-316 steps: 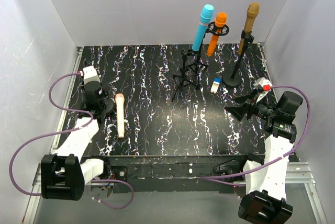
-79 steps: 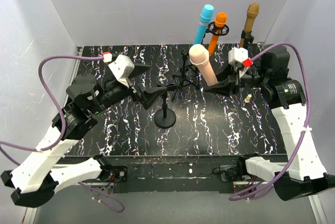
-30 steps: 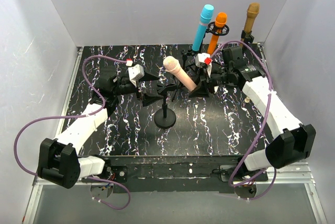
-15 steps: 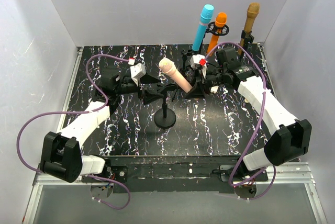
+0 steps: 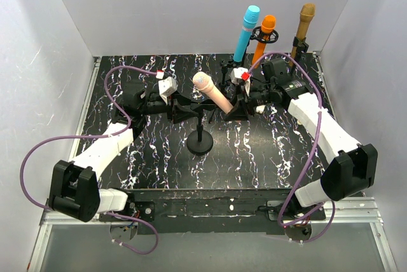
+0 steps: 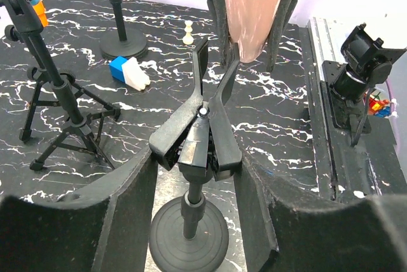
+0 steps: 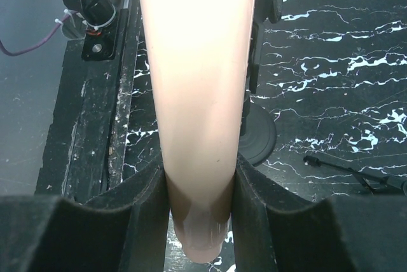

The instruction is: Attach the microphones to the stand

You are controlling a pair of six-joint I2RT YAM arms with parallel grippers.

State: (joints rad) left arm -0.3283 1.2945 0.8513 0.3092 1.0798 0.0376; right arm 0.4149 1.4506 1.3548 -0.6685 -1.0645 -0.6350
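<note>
The pale pink microphone (image 5: 212,91) is tilted, head up-left, with its lower end to the right of the black clip (image 6: 202,133) on the round-based stand (image 5: 200,144). My right gripper (image 5: 231,108) is shut on the pink microphone's handle (image 7: 197,94), fingers on both sides (image 7: 198,170). My left gripper (image 5: 189,112) is shut on the clip's wings (image 6: 197,157). The pink microphone's tip (image 6: 253,11) hangs to the right of the clip. The light blue (image 5: 245,33), orange (image 5: 266,40) and gold (image 5: 303,26) microphones stand in stands at the back.
A black tripod stand (image 6: 57,94) and a round-based stand (image 6: 121,43) stand behind the clip. A small blue-and-white block (image 6: 130,72) and a tiny white piece (image 6: 188,32) lie on the black marbled table (image 5: 146,151). White walls enclose the sides.
My right gripper has carried the pink microphone left and lower, its tip now to the right of the clip. My left gripper has closed on the clip.
</note>
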